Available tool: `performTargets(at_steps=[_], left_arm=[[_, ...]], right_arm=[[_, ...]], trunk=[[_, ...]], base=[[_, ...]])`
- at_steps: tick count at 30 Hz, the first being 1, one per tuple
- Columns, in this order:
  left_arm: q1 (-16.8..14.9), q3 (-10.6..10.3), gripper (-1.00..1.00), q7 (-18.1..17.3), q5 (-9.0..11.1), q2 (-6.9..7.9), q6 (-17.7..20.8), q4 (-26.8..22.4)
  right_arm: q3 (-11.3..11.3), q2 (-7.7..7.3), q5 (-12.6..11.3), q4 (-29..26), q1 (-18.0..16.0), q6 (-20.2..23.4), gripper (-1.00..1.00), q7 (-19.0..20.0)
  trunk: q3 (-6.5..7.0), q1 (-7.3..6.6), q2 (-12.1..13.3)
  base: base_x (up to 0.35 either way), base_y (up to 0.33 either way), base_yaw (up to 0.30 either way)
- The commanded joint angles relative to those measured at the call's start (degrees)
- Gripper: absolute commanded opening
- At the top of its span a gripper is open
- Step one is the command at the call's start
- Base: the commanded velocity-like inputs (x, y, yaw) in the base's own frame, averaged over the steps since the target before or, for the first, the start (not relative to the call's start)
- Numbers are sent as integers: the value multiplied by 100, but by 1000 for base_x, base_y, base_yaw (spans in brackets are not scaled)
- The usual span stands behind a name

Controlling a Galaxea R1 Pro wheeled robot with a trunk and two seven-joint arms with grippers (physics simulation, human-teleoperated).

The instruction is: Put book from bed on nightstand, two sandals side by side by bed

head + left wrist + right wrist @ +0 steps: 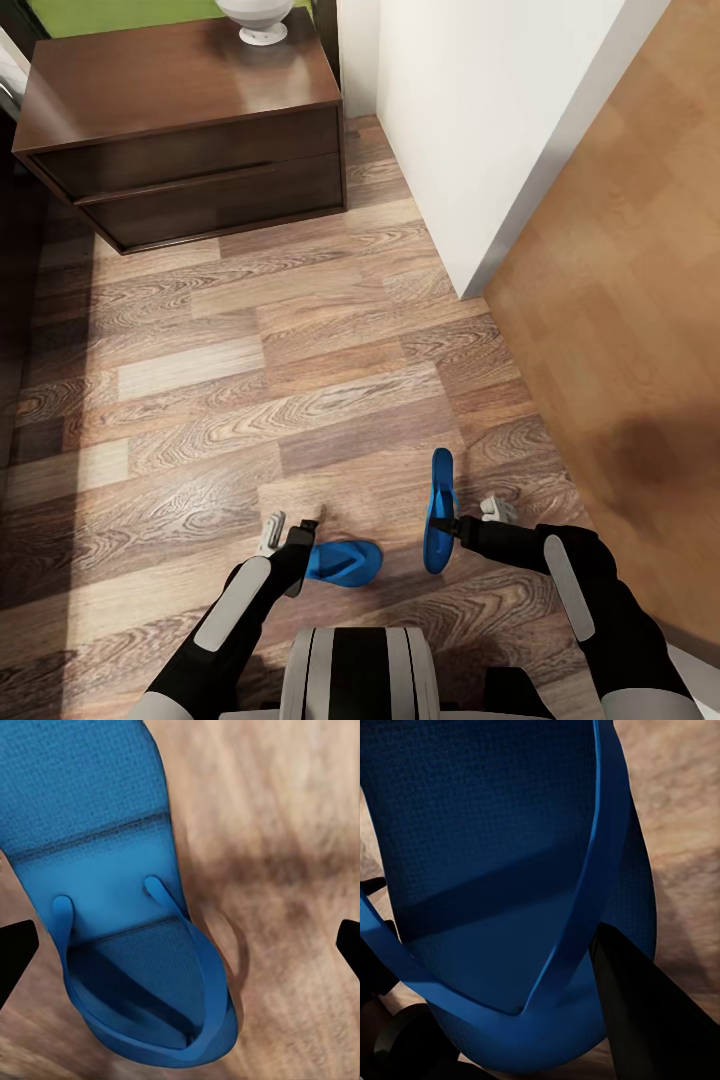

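One blue sandal lies on the wood plank floor [300, 370] before the nightstand [185, 130] and white wall [480, 110], left gripper [292, 532] spread open, right gripper [462, 524] clamped on the other, held up.

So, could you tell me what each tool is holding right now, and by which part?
The right tool grips one sandal at its strap end. The left tool is open over the other sandal, holding nothing.
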Motion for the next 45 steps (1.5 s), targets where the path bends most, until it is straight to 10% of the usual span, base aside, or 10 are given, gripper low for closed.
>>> performTargets(at_steps=[1, 17, 22, 45], left_arm=[[-1, -1, 100, 31, 26, -1, 5, -3], [-1, -8, 100, 42, 118, -52, 18, -9], [-1, -10, 100, 42, 535, -56, 39, -24], [-1, -1, 100, 42, 1155, -116, 44, -28]], right_arm=[[-9, 1, 37, -2, -1, 23, -100, 49], [-10, 1, 37, -2, 0, 23, -100, 52], [-9, 1, 37, -2, -1, 23, -100, 51], [-32, 1, 37, -2, 1, 23, -100, 53]], trunk=[[-3, -1, -1], [-3, -1, -1], [-3, -1, -1], [-3, -1, -1]], base=[[0, 0, 0], [0, 0, 0], [0, 0, 0], [0, 0, 0]])
